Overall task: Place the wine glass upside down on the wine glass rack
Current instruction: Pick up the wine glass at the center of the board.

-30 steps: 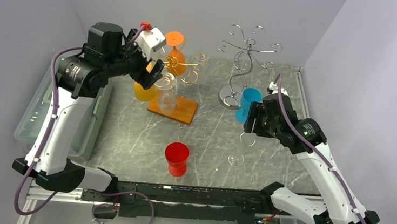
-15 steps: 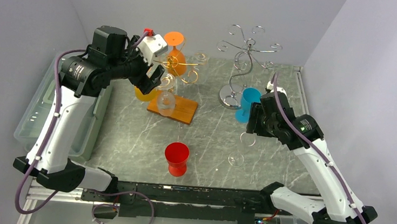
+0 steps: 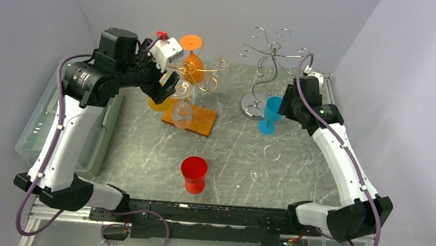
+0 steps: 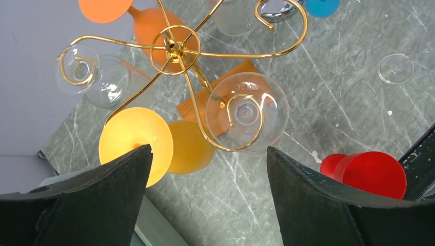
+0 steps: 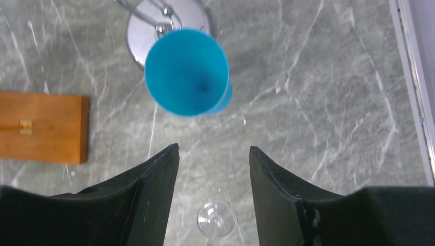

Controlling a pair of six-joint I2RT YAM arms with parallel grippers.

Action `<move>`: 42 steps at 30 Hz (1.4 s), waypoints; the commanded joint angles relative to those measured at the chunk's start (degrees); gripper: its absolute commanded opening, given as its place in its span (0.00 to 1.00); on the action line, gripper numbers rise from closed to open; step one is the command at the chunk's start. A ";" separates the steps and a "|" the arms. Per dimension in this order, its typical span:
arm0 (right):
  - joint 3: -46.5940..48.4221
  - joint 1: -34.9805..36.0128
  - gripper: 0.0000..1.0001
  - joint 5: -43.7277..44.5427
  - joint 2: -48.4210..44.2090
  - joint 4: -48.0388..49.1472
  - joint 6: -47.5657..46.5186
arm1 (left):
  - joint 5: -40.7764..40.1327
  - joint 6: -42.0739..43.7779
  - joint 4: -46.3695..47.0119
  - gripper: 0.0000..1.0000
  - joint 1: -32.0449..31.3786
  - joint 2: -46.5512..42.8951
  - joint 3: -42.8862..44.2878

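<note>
While the gold wire rack [image 4: 177,48] holds a clear glass [image 4: 272,110] inverted, the blue plastic wine glass [image 5: 185,72] stands upright on the grey marble bench [image 5: 318,102], unhung; left hand [image 4: 208,148] and right hand [image 5: 213,147] both released, empty

Left arm [image 3: 69,128]: rises steeply from its base, elbow bent high, forearm reaching forward and inward.
Left claw [image 3: 167,89]: points downward, jaws spread wide.
Right arm [image 3: 343,161]: stretched far forward along the right side, wrist raised.
Right claw [image 3: 284,108]: aimed down, jaws parted, narrower than the left's.
</note>
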 commanded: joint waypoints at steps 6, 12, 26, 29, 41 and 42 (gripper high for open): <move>-3.40 -3.98 0.53 -0.66 1.61 14.81 -0.72 | -0.24 1.29 -0.26 0.88 0.17 -2.62 1.30; -5.66 -4.16 0.51 -1.82 0.99 14.64 0.00 | 0.30 1.33 0.06 0.88 0.11 -2.58 1.20; -2.96 19.05 0.53 -17.14 -6.52 11.34 -4.89 | -0.44 2.03 -0.44 0.89 0.13 -1.78 2.06; -1.78 23.68 0.55 -22.08 -4.66 9.26 -8.21 | -0.17 1.88 -0.53 0.89 0.10 -1.48 2.47; -5.40 39.19 0.65 -23.90 5.76 14.69 -8.04 | -0.74 1.94 -1.45 0.89 0.13 -1.33 3.01; -5.97 39.56 0.66 -24.22 5.97 15.62 -7.60 | -0.80 1.94 -1.50 0.89 0.12 -1.40 3.01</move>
